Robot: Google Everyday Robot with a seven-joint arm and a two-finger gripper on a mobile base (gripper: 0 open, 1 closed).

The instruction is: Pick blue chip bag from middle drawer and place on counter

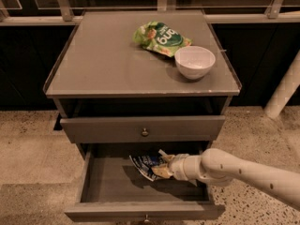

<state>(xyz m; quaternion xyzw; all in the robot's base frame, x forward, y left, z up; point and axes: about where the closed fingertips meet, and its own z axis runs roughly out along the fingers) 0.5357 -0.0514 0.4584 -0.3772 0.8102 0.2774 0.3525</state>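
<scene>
Reaching into the open middle drawer point(112, 184), the gripper point(161, 166) is clamping the blue chip bag point(143, 163) by its right edge; the bag is tilting just above the drawer floor.

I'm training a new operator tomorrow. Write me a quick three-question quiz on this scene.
1. True or false: the blue chip bag lies on the counter.
2. What sits beside the green bag? A) a white bowl B) a can C) a sponge
3. Fill in: the gripper is at the blue chip bag in the open ___ drawer.
Key: 1 false; 2 A; 3 bottom.
</scene>
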